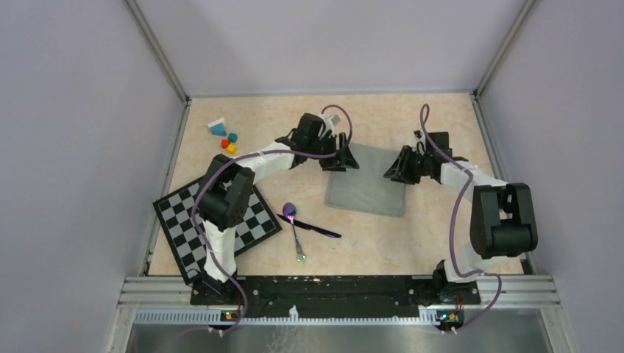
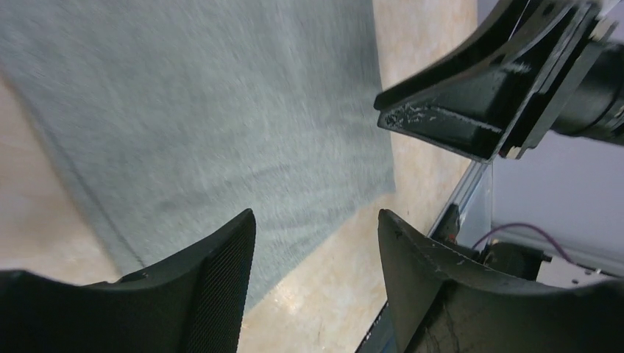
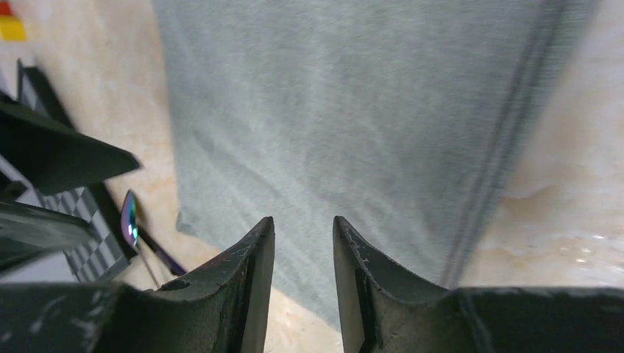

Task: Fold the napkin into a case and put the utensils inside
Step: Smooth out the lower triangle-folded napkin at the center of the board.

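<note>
The grey-green napkin [image 1: 370, 185] lies flat on the table as a folded rectangle, filling much of the left wrist view [image 2: 221, 110] and the right wrist view [image 3: 353, 110]. My left gripper [image 1: 344, 160] hovers over its far left corner, jaws open and empty [image 2: 316, 217]. At the napkin's right edge, my right gripper [image 1: 401, 170] stands open with a narrow gap and nothing in it [image 3: 302, 220]. The utensils lie left of the napkin: the purple spoon [image 1: 294, 224], also [image 3: 131, 217], crossed by the dark stick-like piece [image 1: 315, 227].
A black-and-white checkered board [image 1: 250, 220] lies at the near left beside the left arm's base. Small coloured blocks [image 1: 225, 136] sit at the far left. Walls enclose the table on three sides.
</note>
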